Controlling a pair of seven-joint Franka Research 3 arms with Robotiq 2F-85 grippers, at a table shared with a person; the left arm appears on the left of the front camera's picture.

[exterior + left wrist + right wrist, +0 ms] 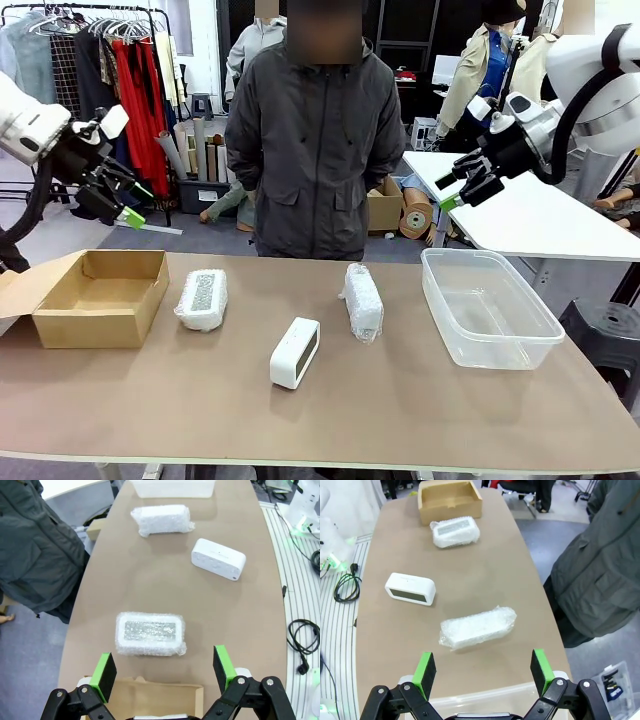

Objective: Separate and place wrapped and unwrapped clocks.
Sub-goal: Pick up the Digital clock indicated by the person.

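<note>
My worktop (400, 410) carries a clear plastic tub (500, 347) at frame right and an open cardboard box (90, 330) at left, probably the two sorting bins. Between them lie the left wrapped clock (202, 299), the right wrapped clock (363, 301) and, lower, the bare white clock (295, 353). My left pincer (135, 200) and right pincer (447, 192) hang raised, wide open and empty.

In the left wrist view, the bottom edge cut off the cardboard box (150, 696) between the fingers (106, 674) of the left gripper (163, 660), and the top edge cropped the clear tub (172, 488) far beyond them. In the right wrist view, the right gripper (482, 661) hid part of the tub's rim between its fingers.
</note>
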